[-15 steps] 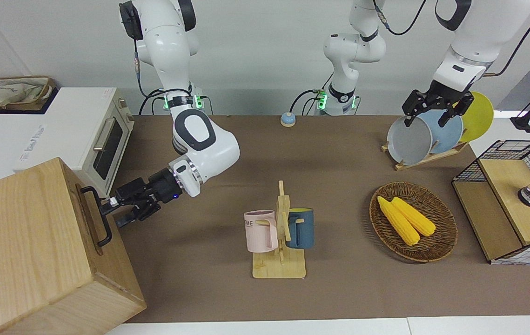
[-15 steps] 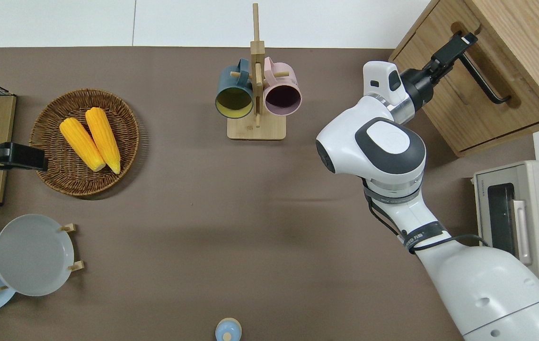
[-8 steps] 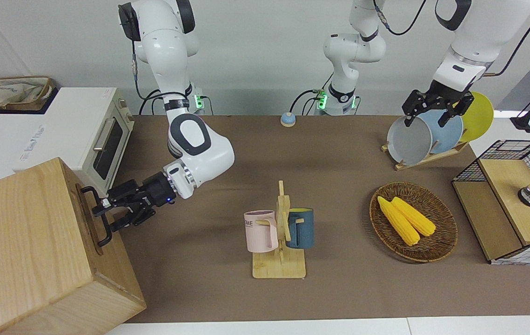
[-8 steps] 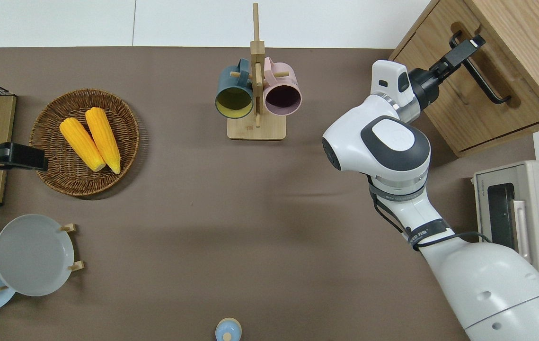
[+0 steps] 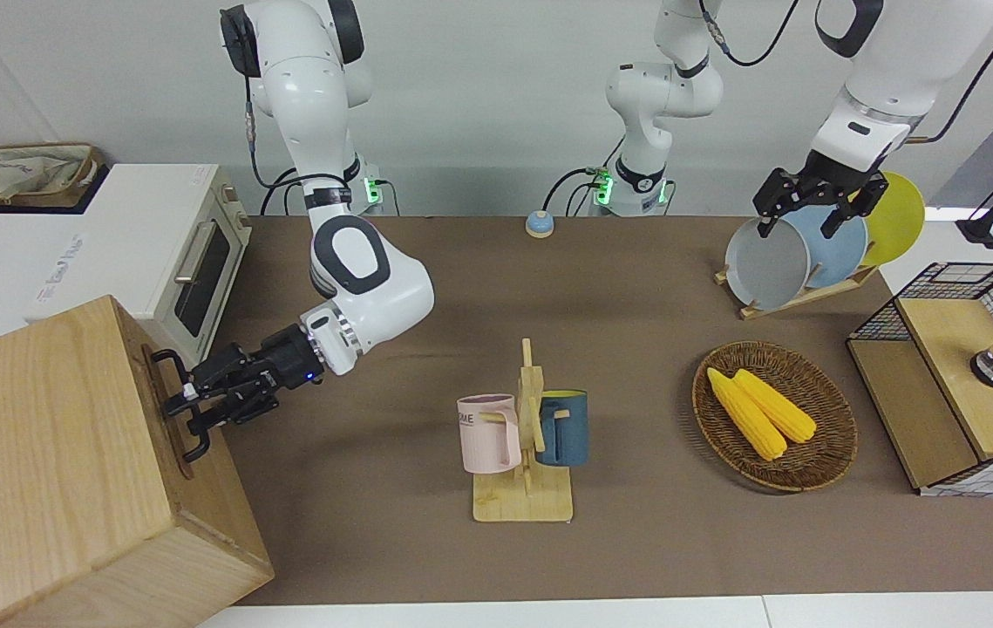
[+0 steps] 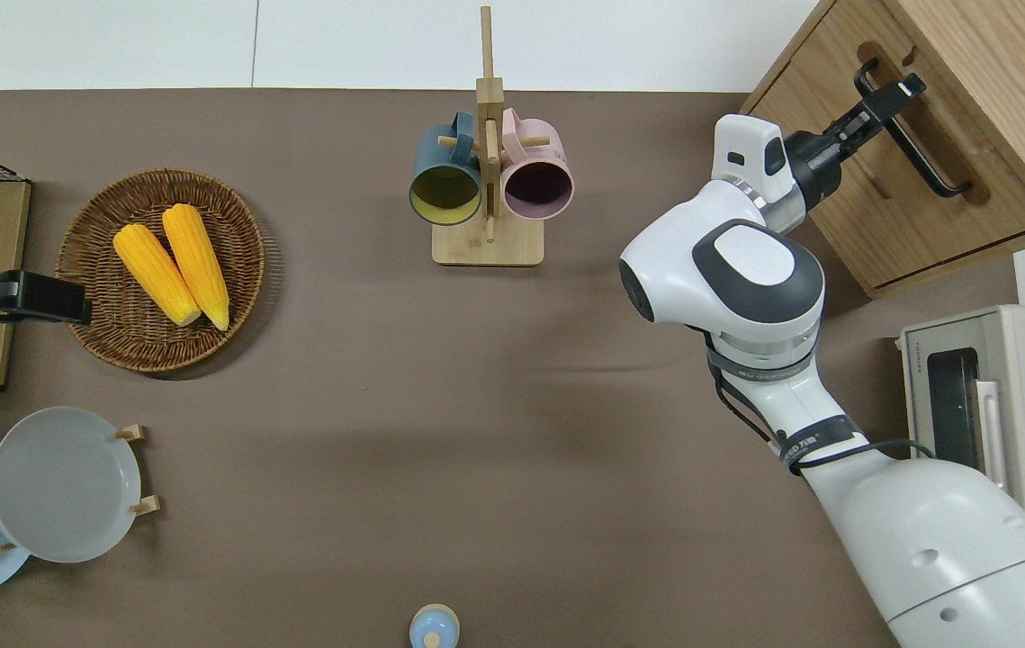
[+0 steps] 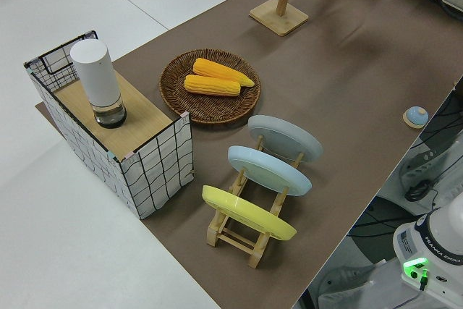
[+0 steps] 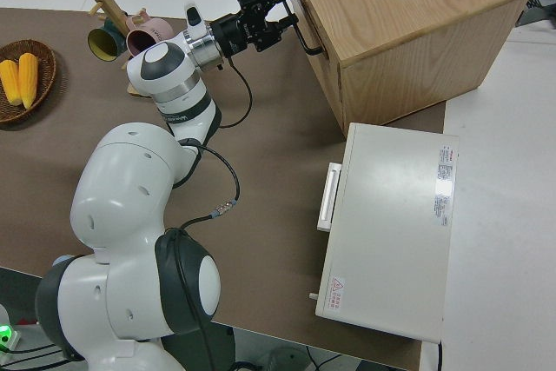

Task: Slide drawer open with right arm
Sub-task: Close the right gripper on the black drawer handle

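I am holding the right arm (image 5: pixel 348 279) stretched toward the big wooden box (image 5: pixel 43 471) at its end of the surface (image 6: pixel 386 405). The right tool (image 5: pixel 185 406) is sitting at the drawer's (image 6: pixel 881 193) black loop handle (image 6: pixel 912 148), fingers spread around the bar, not clamped. The drawer is sitting closed, flush in the box. The left arm is parked.

You've got the wooden box (image 5: pixel 69 471) at the right arm's end, farther from the robots than the toaster oven (image 5: pixel 156 253); mug rack (image 5: pixel 524 436) mid-table, corn basket (image 5: pixel 775 417) toward the left arm's end.
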